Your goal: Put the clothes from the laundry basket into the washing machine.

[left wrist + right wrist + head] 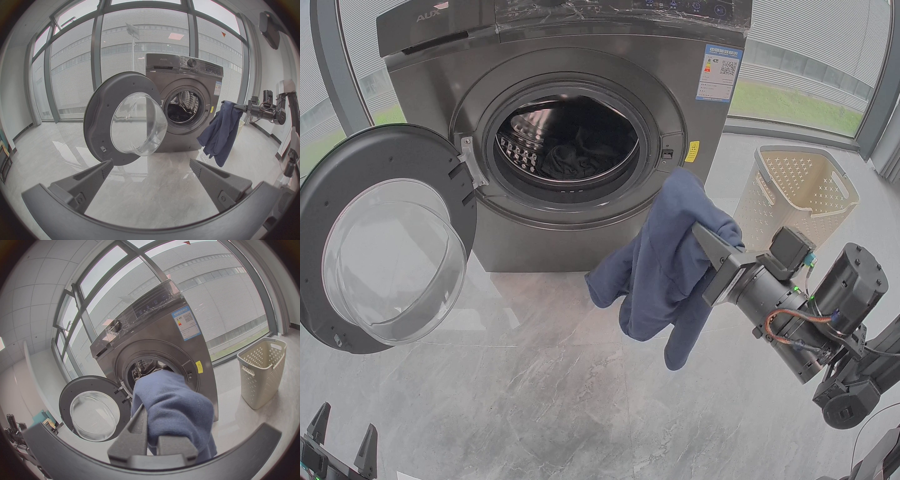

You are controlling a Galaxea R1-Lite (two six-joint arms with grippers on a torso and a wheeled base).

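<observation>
1. Left gripper (150, 163): near left, high above the floor (550, 387), fingers spread wide.
2. Door (381, 156): round with a clear glass bowl, swung fully open to the left of the washing machine (562, 250).
3. Washing machine: grey front-loader, far centre, with a dark garment (575, 159) lying inside the drum (519, 150).
4. Blue garment (662, 262): hangs off the floor, just right of the drum mouth and nearer than it, outside the machine.
5. Right gripper (700, 240): right of centre, fingers clamped on the upper fold of the blue garment.
6. Laundry basket (800, 150): cream, perforated, upright on the floor, far right beside the machine.
</observation>
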